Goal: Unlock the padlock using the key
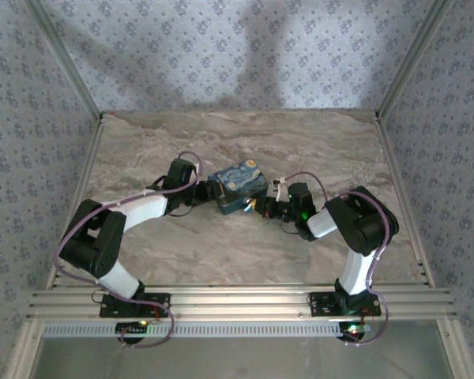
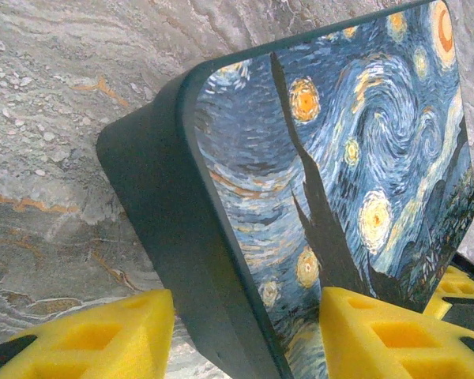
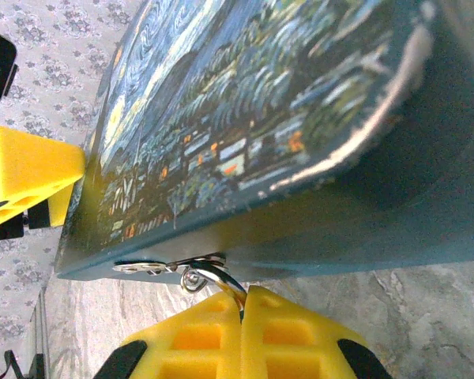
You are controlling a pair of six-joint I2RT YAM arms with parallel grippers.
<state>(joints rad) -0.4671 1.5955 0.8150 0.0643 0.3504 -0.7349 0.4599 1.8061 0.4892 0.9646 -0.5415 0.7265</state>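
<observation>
Blue starry-print rectangular box (image 1: pixel 238 188), from above, is lying left-right in the left gripper (image 1: pixel 203 192), the right gripper (image 1: pixel 262 208) at its near-right corner; left wrist: yellow fingers (image 2: pixel 379 335) are clamping it; right wrist: closed fingers (image 3: pixel 284 332) are pinching a thin silvery key (image 3: pixel 231 290), angling up-left toward the tiny greyish padlock (image 3: pixel 191 279) under the box's edge; we are judging insertion underway, a careful twist next.

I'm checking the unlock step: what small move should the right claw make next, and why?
Probably a slow, slight twist of the right claw. It is shut on a thin silver piece, apparently the key, at the metal latch on the edge of the starry-night box, and the left claw grips the box. How far the key is seated is unclear, so go gently.
</observation>
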